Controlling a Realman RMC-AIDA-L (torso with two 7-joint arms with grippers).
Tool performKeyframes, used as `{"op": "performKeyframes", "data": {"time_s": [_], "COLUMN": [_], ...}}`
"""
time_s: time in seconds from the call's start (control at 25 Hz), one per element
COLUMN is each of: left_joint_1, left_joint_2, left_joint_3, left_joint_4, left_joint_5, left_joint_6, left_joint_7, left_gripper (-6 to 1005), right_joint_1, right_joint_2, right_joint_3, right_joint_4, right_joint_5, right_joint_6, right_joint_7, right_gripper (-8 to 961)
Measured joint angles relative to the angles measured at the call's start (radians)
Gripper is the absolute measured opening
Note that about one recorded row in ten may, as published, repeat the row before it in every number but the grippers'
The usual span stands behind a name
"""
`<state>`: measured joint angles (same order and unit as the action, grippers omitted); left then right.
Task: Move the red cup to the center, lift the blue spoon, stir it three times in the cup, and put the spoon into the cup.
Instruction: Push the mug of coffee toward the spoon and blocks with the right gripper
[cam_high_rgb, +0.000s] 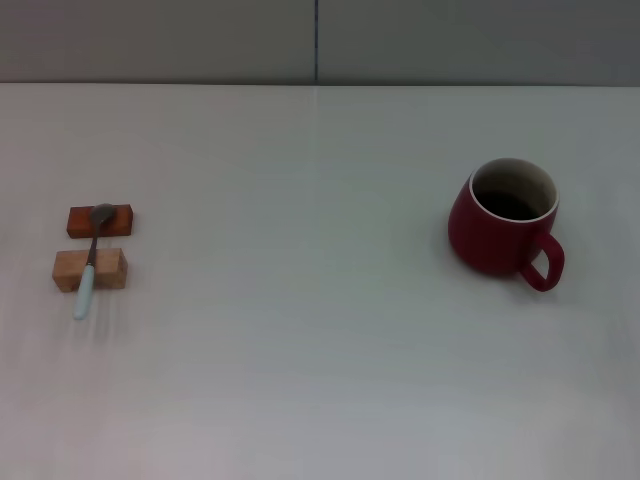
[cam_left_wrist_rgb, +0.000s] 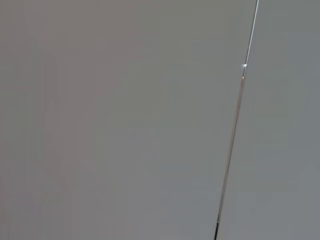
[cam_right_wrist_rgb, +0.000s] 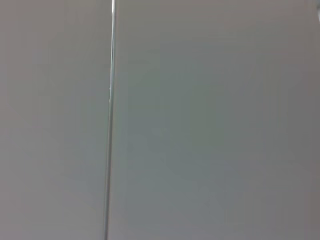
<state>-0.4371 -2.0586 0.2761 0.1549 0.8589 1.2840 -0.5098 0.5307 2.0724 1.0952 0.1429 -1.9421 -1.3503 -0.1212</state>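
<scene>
In the head view, the red cup (cam_high_rgb: 503, 217) stands upright on the right side of the pale table (cam_high_rgb: 300, 350), its white inner rim ringing a dark inside and its loop handle turned toward the near right. Well apart from it, on the left side, the blue spoon (cam_high_rgb: 90, 262) lies across two small blocks: its grey bowl rests on the reddish-brown block (cam_high_rgb: 120, 220) farther back, its stem crosses the light wooden block (cam_high_rgb: 110, 270) nearer the robot, and the pale blue handle end juts out past that block above the tabletop. The two blocks sit just beside each other with a narrow gap between. A grey wall (cam_high_rgb: 450, 40) with a thin vertical seam closes the scene behind the table. Neither arm nor gripper appears in this view. The left wrist view shows only a plain grey panel crossed by a thin slanted seam (cam_left_wrist_rgb: 235, 125); no fingers show, so how the left jaws stand cannot be told. The right wrist view likewise shows a flat grey surface with a thin seam (cam_right_wrist_rgb: 109, 125), and how the right jaws stand cannot be told either.
</scene>
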Motion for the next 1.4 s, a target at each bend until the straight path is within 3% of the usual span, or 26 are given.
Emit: {"op": "performKeyframes", "data": {"time_s": [1.12,1.4], "left_joint_1": [0.001,0.029], "left_joint_2": [0.000,0.000], "left_joint_3": [0.000,0.015], "left_joint_4": [0.000,-0.007], "left_joint_5": [0.002,0.004], "left_joint_6": [0.000,0.035], "left_joint_7": [-0.003,-0.057], "left_gripper": [834,833], "right_joint_1": [0.003,0.002], "right_joint_2": [0.000,0.000], "right_joint_3": [-0.002,0.003], "right_joint_4": [0.000,0.000], "right_joint_5": [-0.002,-0.002], "right_joint_6": [-0.001,-0.002], "right_joint_7": [0.000,0.000], "right_gripper": [624,623]}}
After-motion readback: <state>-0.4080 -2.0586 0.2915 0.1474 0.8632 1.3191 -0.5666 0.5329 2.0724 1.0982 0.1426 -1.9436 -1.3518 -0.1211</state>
